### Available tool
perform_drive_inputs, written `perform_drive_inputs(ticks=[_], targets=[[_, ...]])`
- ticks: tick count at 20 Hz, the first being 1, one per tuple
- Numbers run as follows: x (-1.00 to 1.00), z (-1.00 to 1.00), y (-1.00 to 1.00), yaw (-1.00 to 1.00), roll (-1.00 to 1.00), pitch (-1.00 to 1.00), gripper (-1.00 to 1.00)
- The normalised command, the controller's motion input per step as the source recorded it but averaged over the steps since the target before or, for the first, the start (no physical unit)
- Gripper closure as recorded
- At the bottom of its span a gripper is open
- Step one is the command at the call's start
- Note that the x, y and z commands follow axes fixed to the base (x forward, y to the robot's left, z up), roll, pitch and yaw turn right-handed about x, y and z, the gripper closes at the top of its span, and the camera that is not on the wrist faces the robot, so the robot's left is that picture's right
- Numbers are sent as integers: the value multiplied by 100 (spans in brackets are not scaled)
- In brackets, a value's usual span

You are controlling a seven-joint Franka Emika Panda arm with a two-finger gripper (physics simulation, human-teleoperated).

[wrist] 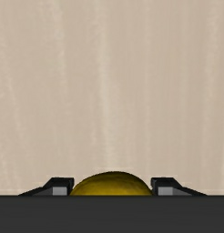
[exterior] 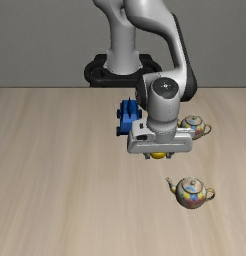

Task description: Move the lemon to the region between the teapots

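Robot claw [exterior: 156, 152] clamped on a round yellow lemon [wrist: 109, 184] over the wooden counter [exterior: 55, 180], beside two patterned ceramic teapots [exterior: 192, 191]; a slipping grip might let it roll away.

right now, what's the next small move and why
Probably carry the lemon toward the exterior view's right: the end effector seems closed on it, and the gap between the upper teapot and lower teapot lies there.

Exterior high, frontal; wrist close above shared table [wrist: 112, 82].
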Motion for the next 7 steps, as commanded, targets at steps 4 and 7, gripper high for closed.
perform_drive_inputs(ticks=[4,7], targets=[[0,0,100,0,0,0,100],[0,0,100,0,0,0,100]])
